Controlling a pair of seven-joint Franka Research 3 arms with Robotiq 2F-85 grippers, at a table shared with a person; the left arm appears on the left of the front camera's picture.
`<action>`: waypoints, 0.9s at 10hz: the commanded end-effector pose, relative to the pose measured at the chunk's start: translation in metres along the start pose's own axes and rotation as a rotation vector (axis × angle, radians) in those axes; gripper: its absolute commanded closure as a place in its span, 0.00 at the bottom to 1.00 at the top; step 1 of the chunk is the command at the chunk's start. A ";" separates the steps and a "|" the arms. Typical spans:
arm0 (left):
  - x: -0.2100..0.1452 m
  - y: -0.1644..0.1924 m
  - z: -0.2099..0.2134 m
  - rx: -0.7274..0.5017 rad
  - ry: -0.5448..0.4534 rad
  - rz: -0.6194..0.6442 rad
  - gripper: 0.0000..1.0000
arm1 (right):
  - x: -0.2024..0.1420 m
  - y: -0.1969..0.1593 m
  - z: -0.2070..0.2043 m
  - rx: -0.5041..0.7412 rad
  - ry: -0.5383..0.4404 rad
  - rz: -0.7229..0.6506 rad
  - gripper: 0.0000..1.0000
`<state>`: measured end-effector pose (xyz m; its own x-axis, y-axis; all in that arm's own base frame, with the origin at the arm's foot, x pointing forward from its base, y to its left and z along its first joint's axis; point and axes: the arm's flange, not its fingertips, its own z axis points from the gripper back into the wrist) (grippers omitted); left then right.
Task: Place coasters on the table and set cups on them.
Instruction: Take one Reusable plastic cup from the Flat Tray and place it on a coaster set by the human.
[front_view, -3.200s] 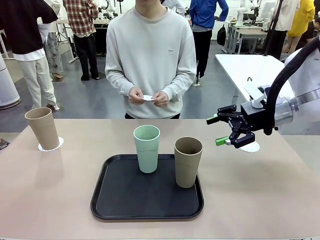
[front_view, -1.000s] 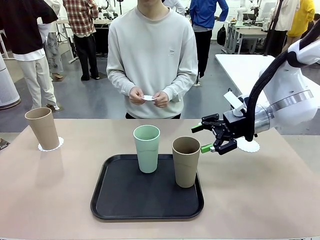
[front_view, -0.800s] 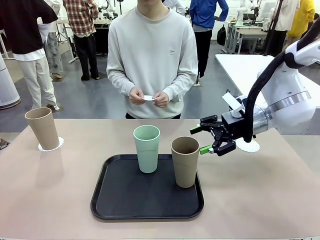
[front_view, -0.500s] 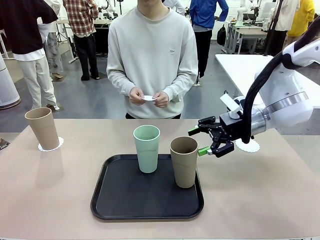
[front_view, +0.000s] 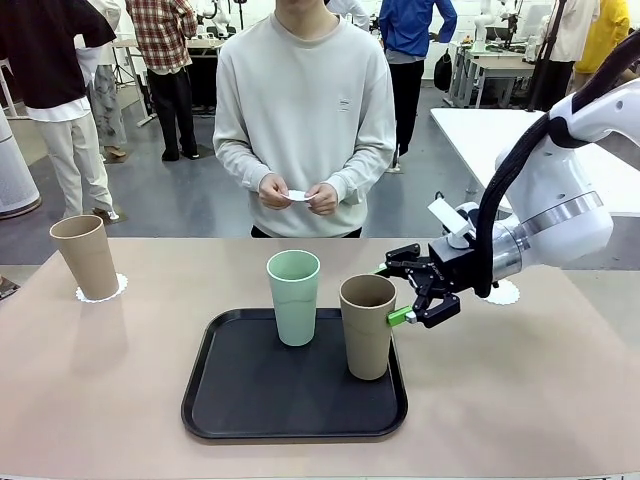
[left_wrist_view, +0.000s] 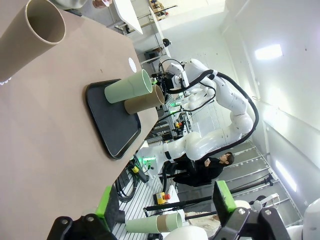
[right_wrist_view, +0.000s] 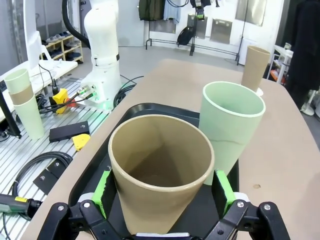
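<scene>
The right tool (front_view: 392, 293) has its black jaws spread wide. Its green pads (right_wrist_view: 221, 191) stand on either side of a tall tan-brown matte tumbler (front_view: 368, 325), just beside its wall below the rim and not closed on it. That tumbler stands upright near the right edge of a black rounded-square tray (front_view: 290, 412). A pale mint green tumbler (front_view: 294, 297) stands just beside it, toward the tray's far side. The tray lies in the middle of the large beige-tan bench (front_view: 520, 400). A round white lacy paper doily (front_view: 505, 293) lies on the bench behind the right arm. Near the bench's far left corner a second tan-brown tumbler (front_view: 85, 256) stands on another doily (front_view: 118, 288). The person across the bench holds a third white doily (front_view: 296, 196) between both hands. The left tool (left_wrist_view: 164, 201) is open too, with nothing between its fingers.
</scene>
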<state>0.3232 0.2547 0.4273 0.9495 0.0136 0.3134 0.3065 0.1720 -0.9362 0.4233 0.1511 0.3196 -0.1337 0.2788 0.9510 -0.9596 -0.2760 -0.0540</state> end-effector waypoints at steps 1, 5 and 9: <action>-0.001 -0.002 0.002 -0.008 -0.003 -0.003 0.00 | -0.003 0.000 -0.006 0.008 0.007 -0.014 0.00; -0.001 -0.002 0.002 -0.008 -0.003 -0.003 0.00 | -0.013 -0.013 -0.005 -0.028 0.007 -0.034 0.00; -0.001 -0.002 0.002 -0.008 -0.003 -0.003 0.00 | -0.016 -0.017 -0.005 -0.021 0.003 -0.033 0.00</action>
<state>0.3232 0.2548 0.4273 0.9495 0.0137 0.3134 0.3065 0.1720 -0.9362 0.4348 0.1518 0.3046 -0.1118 0.2932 0.9495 -0.9636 -0.2656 -0.0315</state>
